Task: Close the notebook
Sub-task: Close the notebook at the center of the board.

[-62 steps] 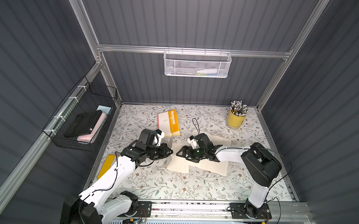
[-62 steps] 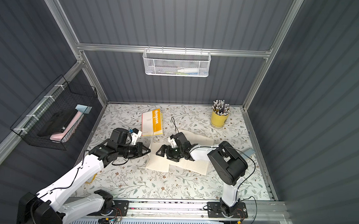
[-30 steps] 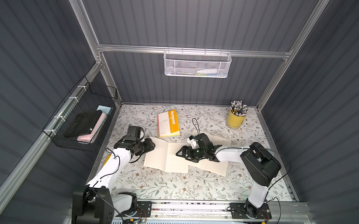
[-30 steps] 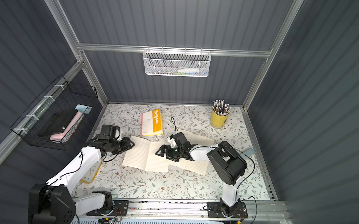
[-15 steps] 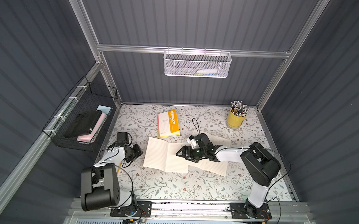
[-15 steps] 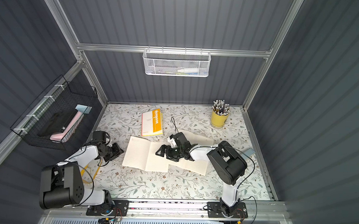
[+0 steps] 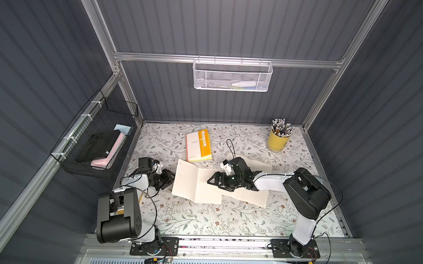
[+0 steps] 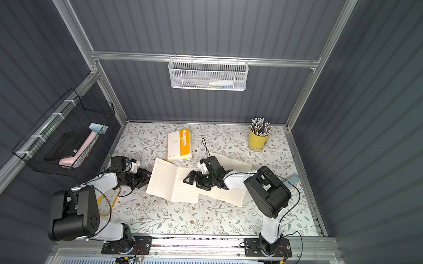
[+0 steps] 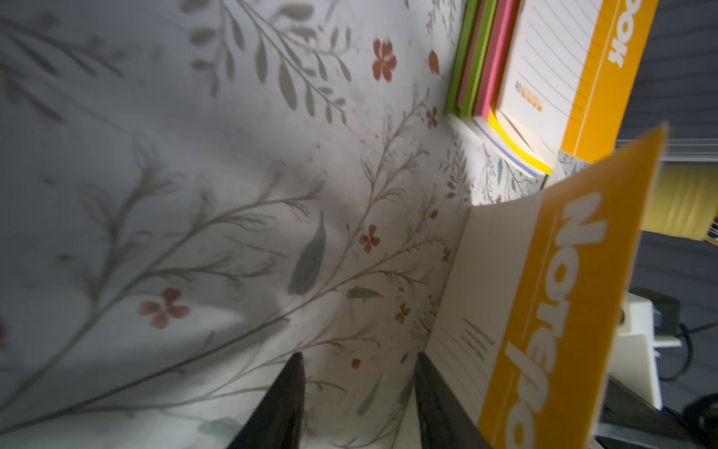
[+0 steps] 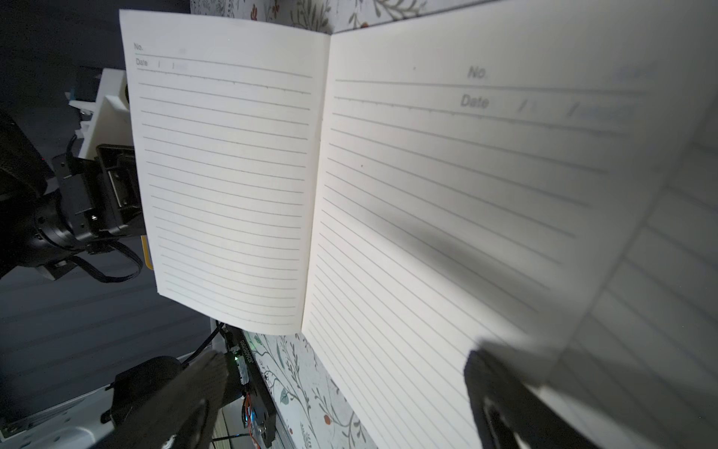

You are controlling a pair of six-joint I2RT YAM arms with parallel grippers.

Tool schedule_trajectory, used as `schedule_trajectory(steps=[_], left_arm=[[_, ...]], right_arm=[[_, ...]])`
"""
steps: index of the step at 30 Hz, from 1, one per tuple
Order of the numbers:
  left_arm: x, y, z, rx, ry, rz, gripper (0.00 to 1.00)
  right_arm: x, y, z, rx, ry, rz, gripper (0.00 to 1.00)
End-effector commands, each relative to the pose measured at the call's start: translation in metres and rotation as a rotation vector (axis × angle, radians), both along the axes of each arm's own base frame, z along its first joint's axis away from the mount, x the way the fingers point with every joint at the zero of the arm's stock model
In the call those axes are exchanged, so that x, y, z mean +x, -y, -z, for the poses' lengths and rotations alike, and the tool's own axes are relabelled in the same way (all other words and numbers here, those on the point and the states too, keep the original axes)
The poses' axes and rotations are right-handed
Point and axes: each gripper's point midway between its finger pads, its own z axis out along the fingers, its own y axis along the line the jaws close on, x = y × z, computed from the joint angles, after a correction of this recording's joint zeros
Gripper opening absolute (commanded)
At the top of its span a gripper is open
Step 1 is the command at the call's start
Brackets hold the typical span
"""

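Floral-print tabletop (image 7: pixel 201 218), grey booth: the notebook (image 7: pixel 196 183) lay open mid-table, lined pages up, its left half tilted off the cloth with the orange cover (image 9: pixel 563 311) showing beneath. At that outer edge sat the left gripper (image 7: pixel 171 179), jaws parted, pinching nothing. Over the right page the right gripper (image 7: pixel 212 182) hovered, spread wide. Closing looked barely begun, with the fold-over entirely ahead.

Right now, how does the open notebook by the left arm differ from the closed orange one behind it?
The open notebook shows blank lined pages; the closed notebook shows its orange-banded cover. The open notebook lies mid-table with one half lifting; the closed notebook rests flat, farther back. Both carry the same orange Notebook cover.
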Motion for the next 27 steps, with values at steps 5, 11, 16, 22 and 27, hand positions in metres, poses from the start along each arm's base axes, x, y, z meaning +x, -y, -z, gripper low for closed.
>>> schedule_trajectory(steps=[5, 11, 16, 22, 27], left_arm=[[0.001, 0.03, -0.042, -0.199, 0.152, 0.098, 0.46], [0.005, 0.067, -0.061, -0.213, 0.211, 0.197, 0.48], [0.011, 0.097, -0.059, -0.196, 0.21, 0.255, 0.48], [0.015, 0.11, -0.046, -0.175, 0.188, 0.288, 0.48], [0.013, 0.125, -0.033, -0.166, 0.164, 0.325, 0.48]], right_arm=[[-0.007, 0.007, 0.011, -0.046, -0.03, 0.003, 0.99], [-0.006, 0.006, 0.012, -0.043, -0.034, 0.006, 0.99], [-0.006, 0.007, 0.004, -0.039, -0.018, 0.011, 0.99], [-0.003, 0.01, -0.022, -0.025, 0.037, 0.017, 0.99], [0.003, 0.014, -0.051, -0.009, 0.109, 0.048, 0.99]])
